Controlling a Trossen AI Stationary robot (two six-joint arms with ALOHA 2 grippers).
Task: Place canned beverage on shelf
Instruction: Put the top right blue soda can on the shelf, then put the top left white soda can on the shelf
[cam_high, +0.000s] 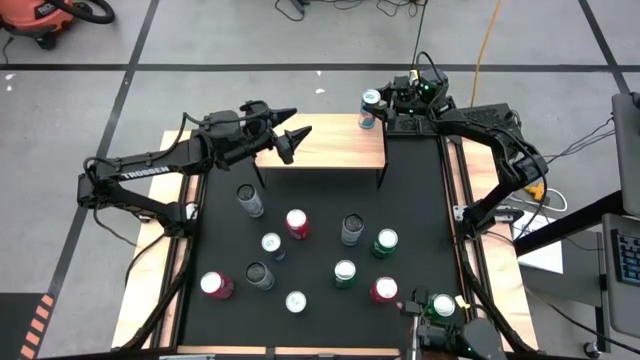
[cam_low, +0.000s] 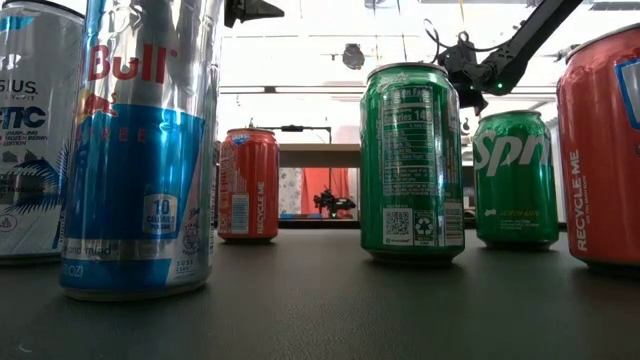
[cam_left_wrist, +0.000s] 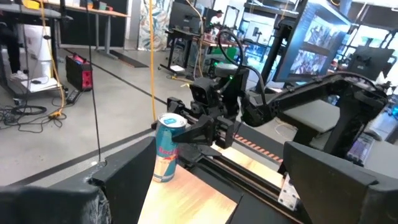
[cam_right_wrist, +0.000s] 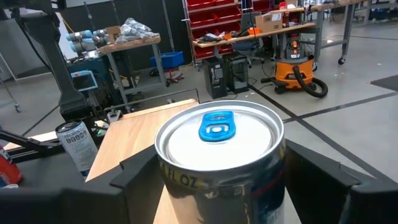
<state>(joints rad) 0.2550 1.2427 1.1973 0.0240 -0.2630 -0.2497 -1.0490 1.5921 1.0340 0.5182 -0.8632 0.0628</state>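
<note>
One can (cam_high: 371, 108), blue and silver with a blue tab, stands upright at the right far corner of the shelf (cam_high: 330, 150), between the fingers of the right gripper (cam_high: 383, 107), which closes on its sides. Left gripper (cam_high: 296, 137), fingers wide and holding nothing, hovers over the shelf's left edge. Ten cans, red, green and silver, stand upright on the black worktop (cam_high: 415, 200).

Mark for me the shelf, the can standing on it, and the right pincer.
shelf (cam_high: 335, 148): high view, bare wood of its top.
can (cam_high: 371, 108): high view, upper side wall, at the shelf's corner.
right pincer (cam_high: 385, 104): high view, between its fingertips, around the can.
</note>
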